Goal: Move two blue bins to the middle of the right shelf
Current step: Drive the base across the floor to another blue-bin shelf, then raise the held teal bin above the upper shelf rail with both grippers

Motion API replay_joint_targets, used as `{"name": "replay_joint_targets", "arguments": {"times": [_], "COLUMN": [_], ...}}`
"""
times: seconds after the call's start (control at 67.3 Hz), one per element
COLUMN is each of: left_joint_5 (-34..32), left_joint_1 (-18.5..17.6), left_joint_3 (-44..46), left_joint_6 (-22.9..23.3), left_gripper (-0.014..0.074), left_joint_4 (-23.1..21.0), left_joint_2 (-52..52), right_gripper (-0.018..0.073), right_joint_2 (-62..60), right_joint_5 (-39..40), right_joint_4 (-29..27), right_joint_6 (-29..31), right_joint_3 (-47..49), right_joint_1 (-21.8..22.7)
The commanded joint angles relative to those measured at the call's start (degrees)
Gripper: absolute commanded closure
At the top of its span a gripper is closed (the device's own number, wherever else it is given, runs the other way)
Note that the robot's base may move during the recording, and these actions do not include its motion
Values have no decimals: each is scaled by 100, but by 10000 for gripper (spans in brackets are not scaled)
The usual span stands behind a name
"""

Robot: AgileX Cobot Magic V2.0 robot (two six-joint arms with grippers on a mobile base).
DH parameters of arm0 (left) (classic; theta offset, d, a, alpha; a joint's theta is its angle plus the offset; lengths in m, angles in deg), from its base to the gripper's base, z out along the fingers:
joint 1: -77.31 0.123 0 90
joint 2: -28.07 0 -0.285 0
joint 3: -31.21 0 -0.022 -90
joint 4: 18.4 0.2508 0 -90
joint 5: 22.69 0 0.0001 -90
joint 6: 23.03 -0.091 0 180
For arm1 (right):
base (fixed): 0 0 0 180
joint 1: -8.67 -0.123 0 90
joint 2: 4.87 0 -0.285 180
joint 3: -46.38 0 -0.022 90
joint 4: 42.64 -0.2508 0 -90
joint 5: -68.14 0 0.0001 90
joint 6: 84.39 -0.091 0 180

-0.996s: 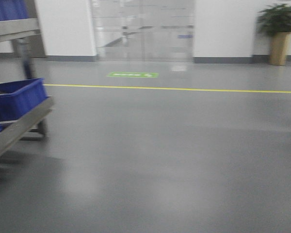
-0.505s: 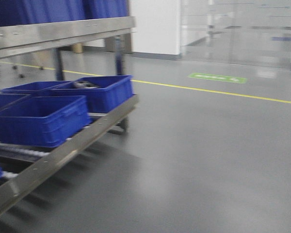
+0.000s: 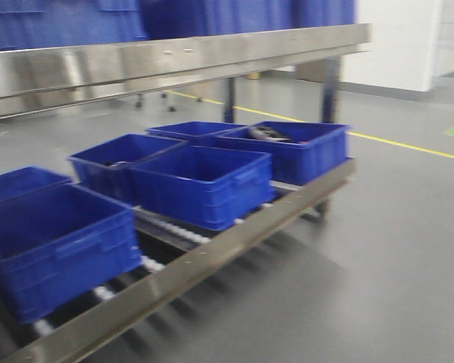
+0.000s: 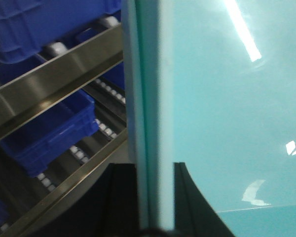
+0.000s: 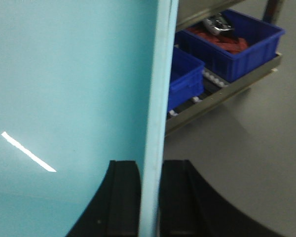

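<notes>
A pale sky-blue bin [image 4: 227, 98] fills about the right half of the left wrist view, and its smooth inside wall [image 5: 64, 74] fills about the left half of the right wrist view too. My left gripper [image 4: 155, 202] is shut on the bin's left rim, one black finger [image 4: 119, 197] outside and one inside. My right gripper [image 5: 150, 202] is shut on the opposite rim [image 5: 160, 89] in the same way. I cannot tell whether this is one bin or two nested ones. Neither the bin nor the grippers show in the front view. The right shelf's middle level is not identifiable.
A steel roller rack [image 3: 234, 242] stands ahead on the left, its low level carrying several dark blue crates [image 3: 204, 181]. One crate [image 5: 232, 44] holds red and metal items. An upper steel shelf [image 3: 181, 57] carries more dark blue crates. Grey floor [image 3: 386, 272] with a yellow line [image 3: 408, 147] lies to the right.
The front view has swung left: the rack, at the left edge a second ago, now spans most of the frame, and the glass doors and plant have gone out of view.
</notes>
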Motion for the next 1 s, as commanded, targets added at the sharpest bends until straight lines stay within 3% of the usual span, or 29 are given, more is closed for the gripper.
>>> {"name": "replay_joint_targets", "arguments": {"times": [0.0, 0.981], "left_joint_5": [-622, -622], "left_joint_1": [-34, -34], "left_joint_3": [102, 102], "left_joint_6": [27, 27], "left_gripper": [707, 707], "left_joint_4": [85, 85], "left_joint_2": [76, 76], "right_gripper": [722, 722], "right_joint_2": [-98, -98], "right_joint_5": [504, 504], "right_joint_4": [-122, -122], "right_joint_6": [66, 66], "right_joint_3": [105, 105], "right_joint_1": [-19, -19]}}
